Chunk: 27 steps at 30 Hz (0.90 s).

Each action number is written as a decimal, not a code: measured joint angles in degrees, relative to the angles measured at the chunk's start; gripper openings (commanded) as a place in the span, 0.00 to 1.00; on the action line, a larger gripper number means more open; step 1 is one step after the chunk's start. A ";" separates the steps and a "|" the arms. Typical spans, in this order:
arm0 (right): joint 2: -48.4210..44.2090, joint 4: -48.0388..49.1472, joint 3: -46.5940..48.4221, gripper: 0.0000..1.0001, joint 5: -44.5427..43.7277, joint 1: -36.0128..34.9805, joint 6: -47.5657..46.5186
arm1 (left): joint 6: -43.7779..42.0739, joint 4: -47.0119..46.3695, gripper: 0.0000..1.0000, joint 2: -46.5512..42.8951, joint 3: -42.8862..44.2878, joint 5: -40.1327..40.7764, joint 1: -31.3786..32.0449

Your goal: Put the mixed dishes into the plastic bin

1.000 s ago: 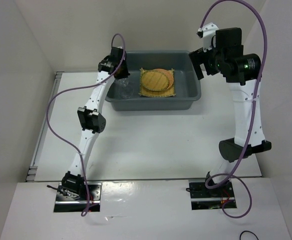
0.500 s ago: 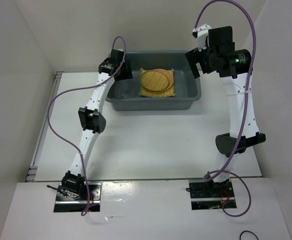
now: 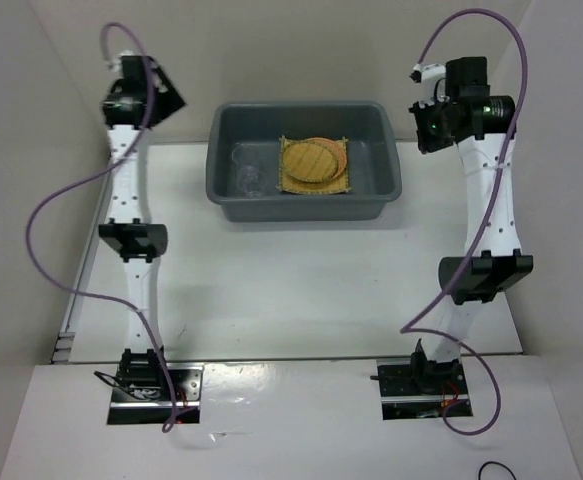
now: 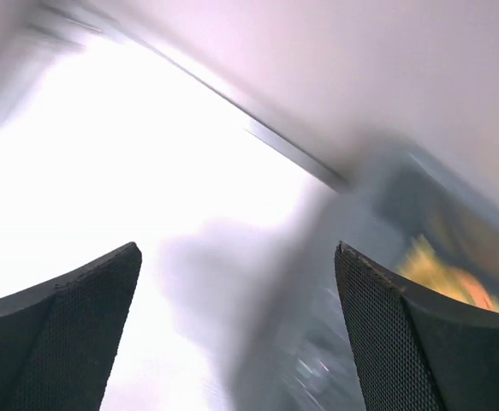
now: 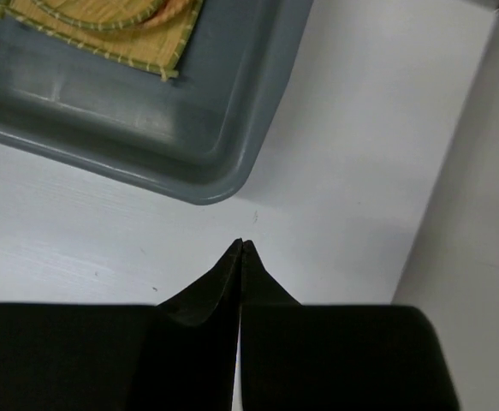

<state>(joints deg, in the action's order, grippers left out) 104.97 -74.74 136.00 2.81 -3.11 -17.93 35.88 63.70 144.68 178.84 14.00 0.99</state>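
- Table (image 3: 301,280), near stretch between my bases and the bin: I can pick out no dish lying on it in the overhead view.
- Plastic bin (image 3: 301,208): dark grey tub with rounded corners and a rolled rim. It sits on the far half of the table, about centred between my two arms, long side towards me.
- Inside the bin, centre to right: the square yellow woven mat (image 3: 343,186) lies flat on the floor. The yellow-tan disc (image 3: 307,162) rests on top of it. The orange-brown disc (image 3: 342,155) shows only as a crescent from under that one, on the right.
- Inside the bin, left end: the clear glass cups (image 3: 248,178) stand beside the mat. Glare makes them hard to count.
- Right tool (image 5: 242,247): fingers pressed together with nothing between them. It hangs over bare table just outside the bin's right end.
- Left tool (image 4: 236,248): fingers spread wide and empty. It is raised at the far left, well apart from the bin, and its wrist view is smeared.
- Judgement: everything I can see of the dishes is in the bin, so loading looks finished and the step in hand reads as the retreat.
- Next move, as I judge it: no grasp is needed. I should check for any dish hidden from these views, then bring both arms down without clipping the rim.
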 measured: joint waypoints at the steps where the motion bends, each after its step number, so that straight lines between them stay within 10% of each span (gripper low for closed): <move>1: 1.51 0.04 -0.02 0.00 3.26 2.36 -0.39 | 0.04 0.98 1.00 -0.87 0.26 0.07 -3.10; 7: 17.27 0.11 6.01 0.00 16.76 9.66 -1.99 | -3.61 4.87 0.94 -0.87 0.50 -11.78 -11.78; 15: 27.85 0.02 10.36 0.00 21.44 2.78 -2.99 | -8.57 1.46 0.00 -0.33 -0.76 -32.61 -0.20; 27: 27.30 0.42 2.95 0.00 20.57 -3.98 -3.93 | -10.47 4.11 0.00 -1.51 -27.47 -34.71 4.26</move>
<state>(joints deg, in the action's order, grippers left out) 132.27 -74.32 138.96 23.38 -7.09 -21.87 25.41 67.81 143.17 151.37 -20.71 5.26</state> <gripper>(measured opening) 0.001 0.001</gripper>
